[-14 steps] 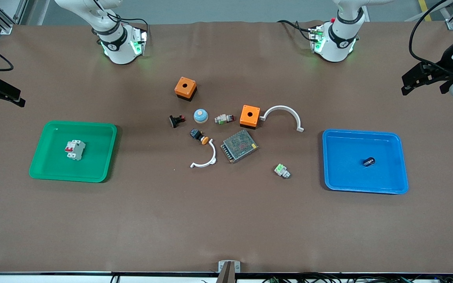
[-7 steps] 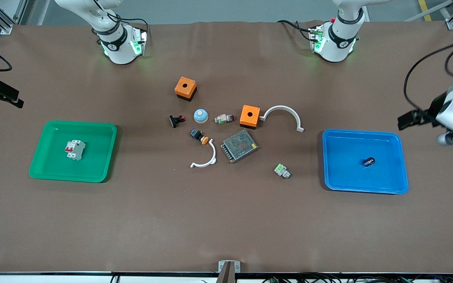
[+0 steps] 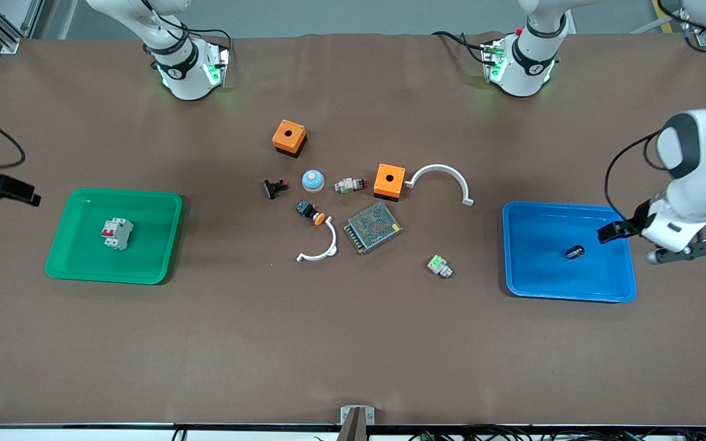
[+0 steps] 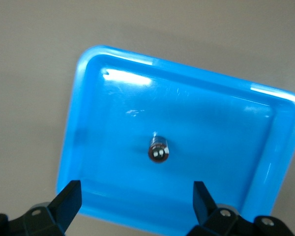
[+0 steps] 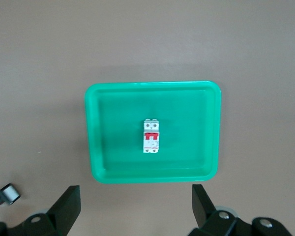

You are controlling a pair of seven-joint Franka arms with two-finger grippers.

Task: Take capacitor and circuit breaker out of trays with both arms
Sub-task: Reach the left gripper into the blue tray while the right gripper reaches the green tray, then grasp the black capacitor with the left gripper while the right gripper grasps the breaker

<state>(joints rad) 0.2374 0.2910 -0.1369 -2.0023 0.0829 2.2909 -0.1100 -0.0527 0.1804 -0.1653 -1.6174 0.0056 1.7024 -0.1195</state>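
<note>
While both arms were out at the table's ends, the front view showed the breaker [image 3: 117, 233] lying flat in the green tray [image 3: 71, 263] at mid-left of the frame and the capacitor [image 3: 575, 252] lying in the blue tray [image 3: 537, 288] at mid-right. The left gripper [image 3: 611, 231] hung over the blue tray's rim at the left arm's end, its black fingers pointing toward the capacitor, probably to line up a descent. The right gripper [image 3: 17, 191] showed at the left edge of the frame, over bare table just short of the green tray. Loose clutter filled the centre: two orange boxes [image 3: 288, 137], a grey supply [image 3: 373, 227] and two white arcs [image 3: 442, 179], all apart from the trays and not in either arm's way.

From the left wrist view, the left gripper [image 4: 135, 201] stood spread wide and held nothing, its tips at the bottom of the frame, one over the blue tray [image 4: 88, 64] and one at its rim. The capacitor [image 4: 158, 149] lay near the tray's middle, shiny end toward the camera, roughly centred between the fingers; that looked like deliberate aiming.

From the right wrist view, the right gripper [image 5: 136, 201] was likewise fully apart and empty, its tips at the lower edge of the frame. The green tray [image 5: 96, 167] sat whole in the centre with the breaker [image 5: 151, 136] in its middle, red levers up. A small black part [image 5: 9, 193] lay on the table at lower left.
</note>
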